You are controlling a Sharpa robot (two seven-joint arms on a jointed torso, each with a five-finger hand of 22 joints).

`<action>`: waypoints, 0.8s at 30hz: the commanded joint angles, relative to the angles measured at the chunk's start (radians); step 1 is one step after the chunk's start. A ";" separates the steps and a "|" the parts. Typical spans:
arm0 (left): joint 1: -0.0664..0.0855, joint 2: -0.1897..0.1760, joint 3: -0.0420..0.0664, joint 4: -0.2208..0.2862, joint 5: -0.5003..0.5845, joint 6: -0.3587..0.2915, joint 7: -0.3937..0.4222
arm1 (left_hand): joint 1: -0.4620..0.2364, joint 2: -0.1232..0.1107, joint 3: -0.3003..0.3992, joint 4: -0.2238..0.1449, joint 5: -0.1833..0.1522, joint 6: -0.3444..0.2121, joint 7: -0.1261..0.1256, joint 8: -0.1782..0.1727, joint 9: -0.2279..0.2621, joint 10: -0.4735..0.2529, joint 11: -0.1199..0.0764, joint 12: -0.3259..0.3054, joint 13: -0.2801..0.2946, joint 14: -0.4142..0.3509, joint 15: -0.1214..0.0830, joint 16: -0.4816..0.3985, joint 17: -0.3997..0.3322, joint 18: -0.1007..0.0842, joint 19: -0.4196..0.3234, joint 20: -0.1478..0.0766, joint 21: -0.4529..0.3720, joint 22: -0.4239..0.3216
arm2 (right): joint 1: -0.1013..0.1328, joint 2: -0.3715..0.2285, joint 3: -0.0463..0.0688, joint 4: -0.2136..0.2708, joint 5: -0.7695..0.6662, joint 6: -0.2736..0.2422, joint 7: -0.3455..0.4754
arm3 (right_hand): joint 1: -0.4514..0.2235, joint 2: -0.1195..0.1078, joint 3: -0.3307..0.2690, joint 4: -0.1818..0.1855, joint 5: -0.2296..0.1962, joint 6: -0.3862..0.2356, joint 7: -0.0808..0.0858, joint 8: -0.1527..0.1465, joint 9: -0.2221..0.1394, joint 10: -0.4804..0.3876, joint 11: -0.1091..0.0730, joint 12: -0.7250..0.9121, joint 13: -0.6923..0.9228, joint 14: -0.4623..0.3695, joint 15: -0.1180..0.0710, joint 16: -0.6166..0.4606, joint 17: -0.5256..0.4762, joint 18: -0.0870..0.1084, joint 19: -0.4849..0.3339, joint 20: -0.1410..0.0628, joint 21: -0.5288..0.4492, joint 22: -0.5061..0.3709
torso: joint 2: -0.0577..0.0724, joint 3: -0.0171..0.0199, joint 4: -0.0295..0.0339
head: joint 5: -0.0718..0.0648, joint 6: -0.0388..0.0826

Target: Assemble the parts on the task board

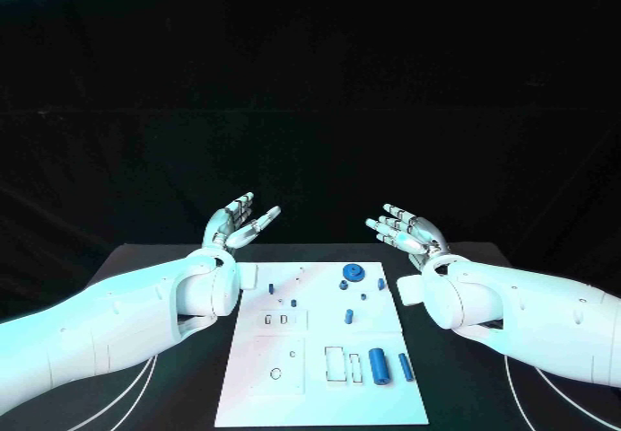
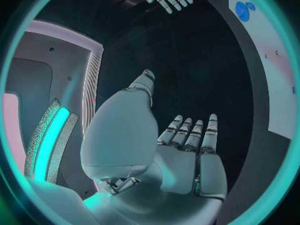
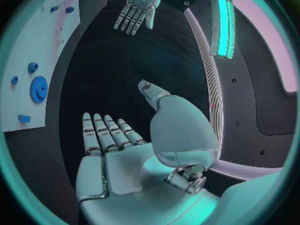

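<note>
The white task board [image 1: 324, 395] lies in the middle of the black table. On it are a blue gear [image 1: 352, 271], small blue pegs [image 1: 348, 315], a thick blue cylinder [image 1: 380, 365] and a thin blue rod [image 1: 405, 366]. My left hand [image 1: 240, 223] is raised above the board's far left corner, fingers spread, holding nothing. My right hand [image 1: 406, 229] is raised above the far right corner, fingers apart and empty. The left wrist view shows the left hand [image 2: 181, 155] with an empty palm and the gear [image 2: 245, 9]. The right wrist view shows the right hand [image 3: 119, 150] empty and the gear [image 3: 39, 89].
The black table [image 1: 155, 269] extends on both sides of the board. White cables [image 1: 129, 386] run along the table by each arm. The other hand [image 3: 139, 7] appears across from the right hand in the right wrist view.
</note>
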State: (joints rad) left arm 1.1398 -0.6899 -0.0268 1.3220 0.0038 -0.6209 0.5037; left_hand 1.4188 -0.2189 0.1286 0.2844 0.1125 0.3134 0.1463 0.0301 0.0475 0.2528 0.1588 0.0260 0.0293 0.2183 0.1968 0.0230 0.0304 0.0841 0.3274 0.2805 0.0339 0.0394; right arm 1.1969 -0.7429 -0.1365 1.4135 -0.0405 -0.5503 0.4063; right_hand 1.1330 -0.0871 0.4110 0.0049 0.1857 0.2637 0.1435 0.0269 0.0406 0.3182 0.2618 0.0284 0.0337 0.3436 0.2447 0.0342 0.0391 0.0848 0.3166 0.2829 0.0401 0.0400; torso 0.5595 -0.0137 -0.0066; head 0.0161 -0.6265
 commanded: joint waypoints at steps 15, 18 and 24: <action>0.016 -0.062 0.000 0.045 -0.016 0.109 0.021 | 0.063 0.039 0.042 0.012 -0.001 0.109 0.077 0.030 0.016 0.121 0.027 0.015 0.011 0.136 0.021 0.031 0.022 0.048 0.067 0.010 0.021 0.010 | 0.058 -0.024 -0.025 -0.074 -0.433 0.094 -0.040 | 0.171 -0.023 0.080 -0.099 -0.025 0.444 0.119 0.113 0.073 0.568 -0.040 0.043 0.031 0.527 -0.050 0.088 0.061 0.080 0.314 0.007 0.109 0.035 | 0.023 -0.0082 0.0062 | -0.006 -0.009; 0.021 -0.072 0.000 0.056 -0.018 0.117 0.023 | 0.069 0.064 0.063 0.009 -0.006 0.195 0.096 0.052 0.030 0.228 0.053 0.028 0.019 0.224 0.017 0.049 0.035 0.056 0.123 0.011 0.033 0.015 | 0.065 -0.027 -0.024 -0.075 -0.506 0.099 -0.056 | 0.175 -0.029 0.089 -0.104 -0.027 0.504 0.113 0.126 0.082 0.603 -0.049 0.041 0.031 0.558 -0.060 0.091 0.063 0.089 0.381 0.006 0.127 0.038 | 0.031 -0.0097 0.0110 | -0.009 -0.006; 0.030 -0.099 0.000 0.089 -0.029 0.128 0.024 | 0.080 0.086 0.099 0.000 -0.012 0.386 0.111 0.098 0.058 0.538 0.077 0.053 0.036 0.533 0.015 0.114 0.079 0.067 0.389 0.010 0.101 0.040 | 0.086 -0.026 -0.023 -0.082 -0.680 0.129 -0.114 | 0.176 -0.046 0.114 -0.110 -0.021 0.596 0.102 0.147 0.093 0.672 -0.066 0.041 0.030 0.627 -0.079 0.101 0.068 0.100 0.471 -0.002 0.155 0.040 | 0.048 -0.0106 0.0195 | -0.016 -0.007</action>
State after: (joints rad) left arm 1.1667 -0.7874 -0.0276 1.4022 -0.0089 -0.5274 0.5081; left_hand 1.5009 -0.1403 0.2248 0.2833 0.1049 0.6941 0.1803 0.1271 0.1050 0.7762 0.2337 0.0758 0.0633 0.7301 0.2122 0.1321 0.1059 0.1426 0.7047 0.2912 0.1311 0.0770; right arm 1.2805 -0.7697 -0.1608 1.3326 -0.5570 -0.4452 0.3308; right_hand 1.2966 -0.1199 0.5020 -0.0950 0.1680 0.7535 0.1925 0.1478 0.1190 0.8926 0.2142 0.0636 0.0618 0.8835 0.1855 0.1185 0.0998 0.1627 0.6922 0.2864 0.1652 0.0762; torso 0.5966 -0.0231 0.0073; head 0.0029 -0.6332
